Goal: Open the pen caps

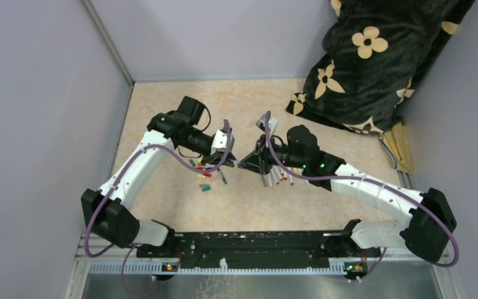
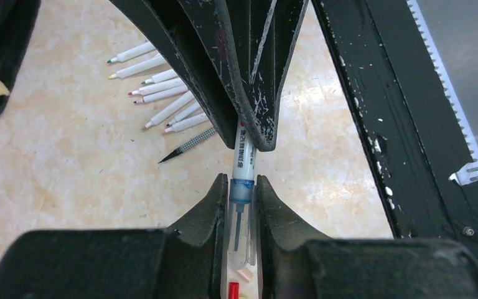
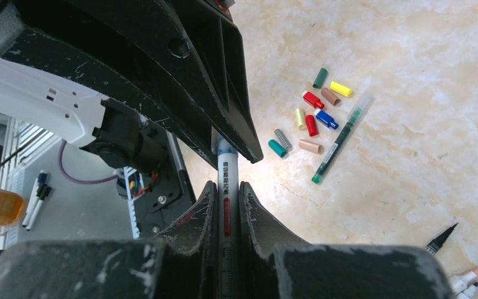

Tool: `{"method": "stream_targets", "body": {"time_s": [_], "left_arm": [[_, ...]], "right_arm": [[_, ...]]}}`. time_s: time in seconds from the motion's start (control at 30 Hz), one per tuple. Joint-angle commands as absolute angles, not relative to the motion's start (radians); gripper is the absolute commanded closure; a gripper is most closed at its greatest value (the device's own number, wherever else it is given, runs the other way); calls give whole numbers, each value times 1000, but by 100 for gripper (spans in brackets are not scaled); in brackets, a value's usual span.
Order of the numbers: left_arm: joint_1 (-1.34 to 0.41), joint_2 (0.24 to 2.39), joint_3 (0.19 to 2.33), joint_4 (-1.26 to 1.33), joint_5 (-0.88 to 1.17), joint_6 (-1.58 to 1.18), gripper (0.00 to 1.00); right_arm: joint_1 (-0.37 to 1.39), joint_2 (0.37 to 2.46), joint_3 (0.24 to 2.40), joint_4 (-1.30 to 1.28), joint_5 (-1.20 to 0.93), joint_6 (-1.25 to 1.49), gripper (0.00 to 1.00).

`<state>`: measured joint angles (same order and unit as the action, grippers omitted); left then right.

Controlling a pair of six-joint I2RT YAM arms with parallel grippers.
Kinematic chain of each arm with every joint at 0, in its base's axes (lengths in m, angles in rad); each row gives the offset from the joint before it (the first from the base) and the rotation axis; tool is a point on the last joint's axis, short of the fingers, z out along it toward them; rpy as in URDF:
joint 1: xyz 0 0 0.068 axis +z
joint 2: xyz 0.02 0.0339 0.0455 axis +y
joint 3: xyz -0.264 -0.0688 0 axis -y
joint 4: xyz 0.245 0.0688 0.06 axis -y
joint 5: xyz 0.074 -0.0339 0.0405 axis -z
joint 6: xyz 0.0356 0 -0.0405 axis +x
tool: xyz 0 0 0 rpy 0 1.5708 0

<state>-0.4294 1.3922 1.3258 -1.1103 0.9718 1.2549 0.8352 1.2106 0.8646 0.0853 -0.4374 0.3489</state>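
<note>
Beige marbled worktop. Left tool clamped on clear cap of pen; right tool clamped on same pen's barrel. Loose caps clustered nearby, green pen beside them; uncapped pens in row apart.

Red, yellow, green, blue pen caps — black blanket (cream flower print).

beige table, loose pens, caps

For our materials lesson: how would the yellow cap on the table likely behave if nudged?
The yellow cap is a short cylinder lying on its side, so it would probably roll. Being tiny, it is likely light and could bump the brown cap beside it.
</note>
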Motion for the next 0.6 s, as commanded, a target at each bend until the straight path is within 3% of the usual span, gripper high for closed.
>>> {"method": "stream_targets", "body": {"time_s": [0.0, 0.57], "left_arm": [[-323, 1378, 1294, -1163, 591, 1289, 100], [-168, 1411, 1262, -1198, 451, 1430, 100]], "right_arm": [[816, 1117, 892, -137, -457, 305, 100], [794, 1030, 844, -204, -450, 288, 100]]}}
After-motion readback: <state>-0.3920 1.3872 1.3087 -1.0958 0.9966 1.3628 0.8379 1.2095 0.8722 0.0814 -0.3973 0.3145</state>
